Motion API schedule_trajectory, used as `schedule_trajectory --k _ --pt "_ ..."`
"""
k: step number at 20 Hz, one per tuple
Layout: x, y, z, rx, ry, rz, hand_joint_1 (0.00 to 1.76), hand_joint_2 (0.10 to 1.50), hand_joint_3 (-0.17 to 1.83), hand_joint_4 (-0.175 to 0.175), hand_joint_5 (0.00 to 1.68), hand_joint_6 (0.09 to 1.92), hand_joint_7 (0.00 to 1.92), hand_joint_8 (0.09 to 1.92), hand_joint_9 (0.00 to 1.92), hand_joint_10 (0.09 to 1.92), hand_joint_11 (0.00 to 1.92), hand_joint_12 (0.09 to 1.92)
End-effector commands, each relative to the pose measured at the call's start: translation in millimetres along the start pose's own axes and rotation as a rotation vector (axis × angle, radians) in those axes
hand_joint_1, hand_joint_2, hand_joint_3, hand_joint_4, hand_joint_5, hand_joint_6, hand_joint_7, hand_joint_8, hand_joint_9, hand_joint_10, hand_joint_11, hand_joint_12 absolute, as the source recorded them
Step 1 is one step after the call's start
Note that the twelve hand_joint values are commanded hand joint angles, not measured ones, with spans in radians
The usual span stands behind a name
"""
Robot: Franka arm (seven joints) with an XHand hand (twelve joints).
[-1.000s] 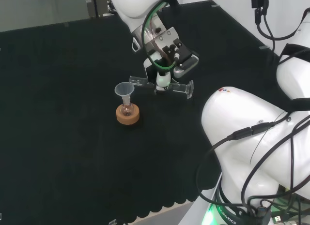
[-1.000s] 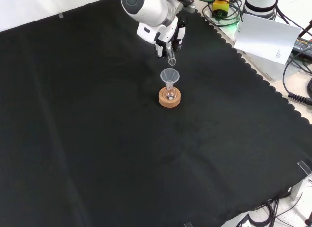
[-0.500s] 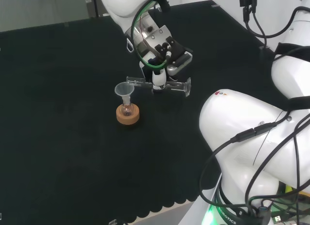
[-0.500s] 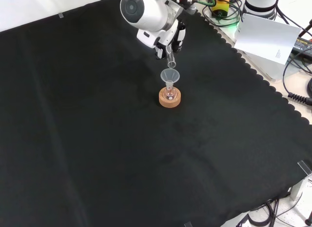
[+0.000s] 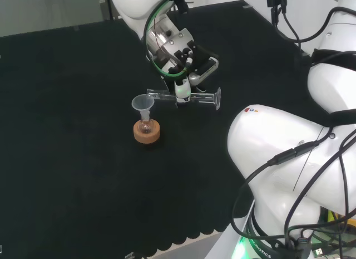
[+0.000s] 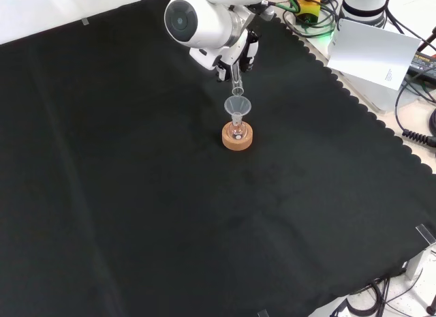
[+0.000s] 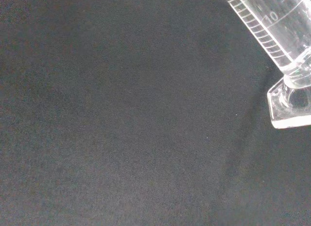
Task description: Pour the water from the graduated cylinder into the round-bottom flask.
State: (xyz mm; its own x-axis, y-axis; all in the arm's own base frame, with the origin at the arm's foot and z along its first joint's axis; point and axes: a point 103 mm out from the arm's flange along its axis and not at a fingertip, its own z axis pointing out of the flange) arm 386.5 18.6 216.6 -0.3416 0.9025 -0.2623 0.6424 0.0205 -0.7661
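**Cylinder tipped flat, spout at funnel**

Fingers (image 5: 179,93) curled round the middle of the graduated cylinder (image 5: 196,97), clamped on it so the tube can be turned sideways. From the hand (image 5: 181,58) outward in the head view: cylinder lies about level, foot toward 3 o'clock, spout toward 9 o'clock, just above the funnel's (image 5: 142,104) rim. Funnel sits in the neck of the round-bottom flask (image 5: 146,125), there to catch a narrow stream. Flask rests in a cork ring (image 5: 147,132) that keeps the round base upright on the black cloth (image 5: 67,159). In the front view the cylinder (image 6: 236,80) hangs at 12 o'clock of the funnel (image 6: 238,107). Pour looks underway or nearly spent; can't see water.
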Motion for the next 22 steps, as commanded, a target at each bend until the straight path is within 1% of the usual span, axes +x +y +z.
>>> schedule_trajectory --k 1,3,7,22 --pt "0.1 -3.2 -1.3 0.013 -0.006 0.020 1.13 1.14 0.00 -0.144 0.93 1.07 1.24 0.39 1.47 0.09 1.30 0.77" --pt "0.7 -3.1 -1.7 0.036 -0.006 0.019 1.13 1.14 0.00 -0.145 0.93 1.07 1.24 0.39 1.47 0.09 1.30 0.76" --pt "2.1 -3.0 -3.3 0.056 -0.013 0.024 1.13 1.14 0.00 -0.146 0.93 1.07 1.24 0.38 1.47 0.09 1.30 0.76" --pt "2.6 -4.7 -10.0 0.088 -0.045 0.060 1.13 1.14 0.00 -0.148 0.93 1.07 1.24 0.38 1.47 0.09 1.30 0.76"
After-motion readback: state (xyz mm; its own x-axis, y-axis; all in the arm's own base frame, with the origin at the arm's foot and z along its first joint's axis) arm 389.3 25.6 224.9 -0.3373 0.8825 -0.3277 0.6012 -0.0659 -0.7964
